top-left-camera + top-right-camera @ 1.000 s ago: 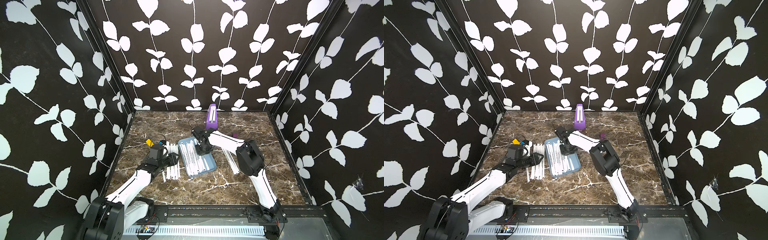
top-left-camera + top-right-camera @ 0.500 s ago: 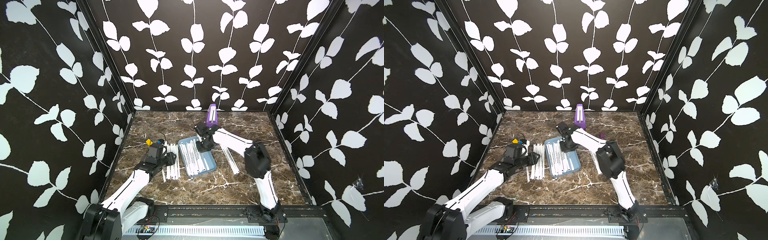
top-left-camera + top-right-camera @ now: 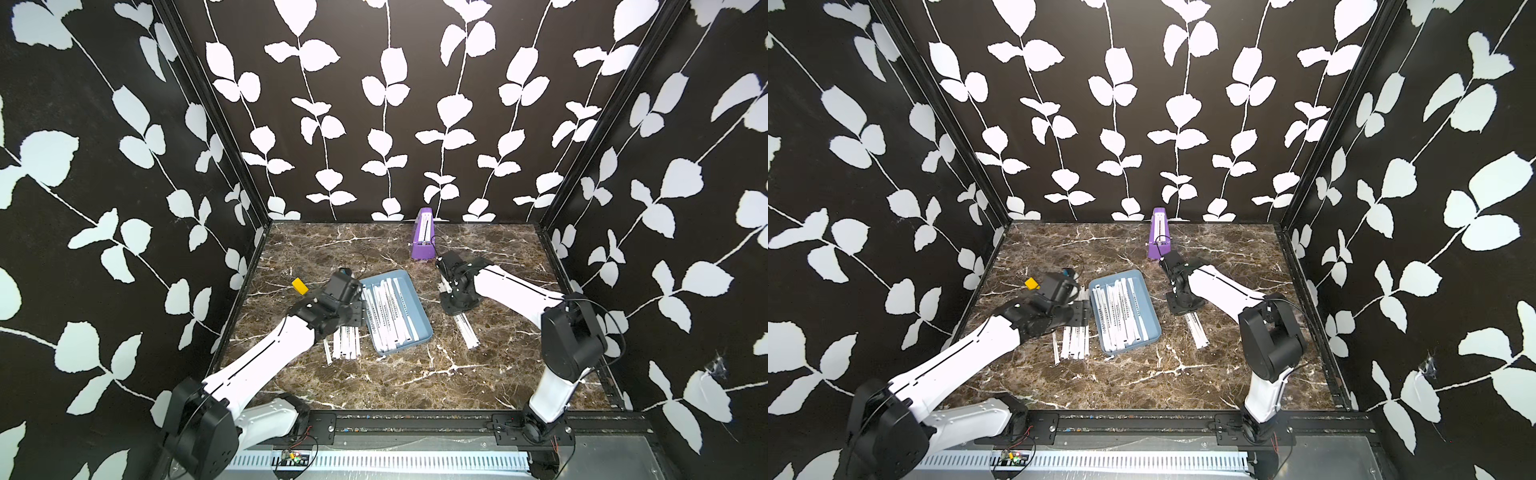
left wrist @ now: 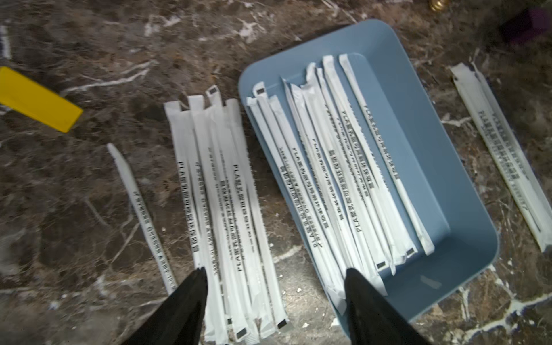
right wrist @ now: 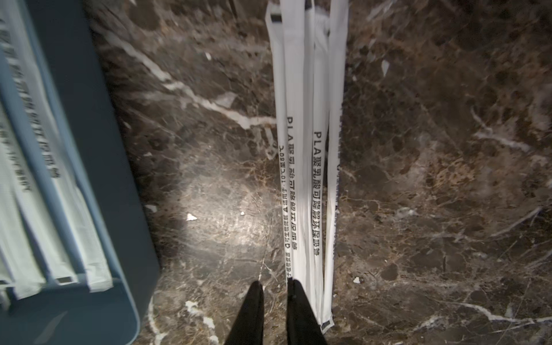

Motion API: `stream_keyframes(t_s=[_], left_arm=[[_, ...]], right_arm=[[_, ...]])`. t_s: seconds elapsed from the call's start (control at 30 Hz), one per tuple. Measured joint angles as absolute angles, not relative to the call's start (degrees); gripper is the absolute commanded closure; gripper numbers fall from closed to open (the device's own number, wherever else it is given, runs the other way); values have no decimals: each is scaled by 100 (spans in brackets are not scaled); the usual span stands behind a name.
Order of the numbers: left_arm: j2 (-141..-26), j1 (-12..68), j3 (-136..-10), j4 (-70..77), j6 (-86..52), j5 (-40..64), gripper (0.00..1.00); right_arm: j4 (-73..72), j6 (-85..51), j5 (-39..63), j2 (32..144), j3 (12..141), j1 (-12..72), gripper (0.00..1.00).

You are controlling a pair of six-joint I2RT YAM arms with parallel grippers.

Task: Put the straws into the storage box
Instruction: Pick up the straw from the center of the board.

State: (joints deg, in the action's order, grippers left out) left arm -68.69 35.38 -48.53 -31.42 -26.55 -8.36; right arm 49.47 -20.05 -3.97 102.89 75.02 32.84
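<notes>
At the box's (image 4: 433, 149) left side on the worktop (image 3: 395, 374), my left gripper (image 4: 275, 270) has just spread wide, empty, over loose straws (image 4: 221, 194); my right gripper (image 5: 275, 283), nearly closed, meets another pile (image 5: 304, 149), hold unclear. More loading remains.

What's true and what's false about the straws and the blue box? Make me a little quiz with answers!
1. Some straws lie in the storage box. True.
2. The left gripper is shut. False: its jaws stand wide open.
3. A purple object stands on the table. True.
4. Every straw is in the box. False: piles lie on the table on both sides of it.
5. Something yellow is in the box. False: the yellow piece lies on the table.
</notes>
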Motion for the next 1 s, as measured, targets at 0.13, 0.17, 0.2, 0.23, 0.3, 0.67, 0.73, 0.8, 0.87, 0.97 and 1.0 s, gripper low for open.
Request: stream_keyframes(t_s=[0.13, 0.17, 0.2, 0.23, 0.3, 0.67, 0.73, 0.8, 0.87, 0.97, 1.0], left_arm=[[-7415, 3920, -4862, -2840, -2873, -777, 24], [-7494, 3959, -4862, -2788, -2895, -742, 24], [-7537, 3977, -4862, -2746, -2904, -716, 24], [-7561, 3979, -4862, -2705, -2912, -685, 24], [-7564, 3977, -4862, -2628, -2917, -663, 24], [-7564, 3977, -4862, -2386, -2941, -541, 24], [-7564, 3977, -4862, -2379, -2947, -526, 24], [-7564, 3977, -4862, -2368, -2954, -506, 25], [-7564, 3977, -4862, -2364, -2956, -495, 25], [-7564, 3977, -4862, -2364, -2956, -497, 25], [-7564, 3977, -4862, -2364, -2956, -504, 25]], right_arm=[[4777, -1968, -464, 10547, 7393, 3284, 82], [4713, -1966, -480, 10597, 7371, 3284, 82], [4687, -1966, -493, 10639, 7365, 3284, 82], [4661, -1966, -519, 10676, 7365, 3284, 82], [4571, -1966, -545, 10735, 7352, 3271, 82], [4355, -1905, -569, 10956, 7275, 3144, 82], [4338, -1903, -567, 10956, 7275, 3142, 82], [4296, -1905, -558, 10956, 7269, 3142, 86], [4263, -1909, -545, 10956, 7260, 3144, 89], [4239, -1951, -539, 10947, 7240, 3173, 92], [4241, -1975, -541, 10936, 7234, 3192, 92]])
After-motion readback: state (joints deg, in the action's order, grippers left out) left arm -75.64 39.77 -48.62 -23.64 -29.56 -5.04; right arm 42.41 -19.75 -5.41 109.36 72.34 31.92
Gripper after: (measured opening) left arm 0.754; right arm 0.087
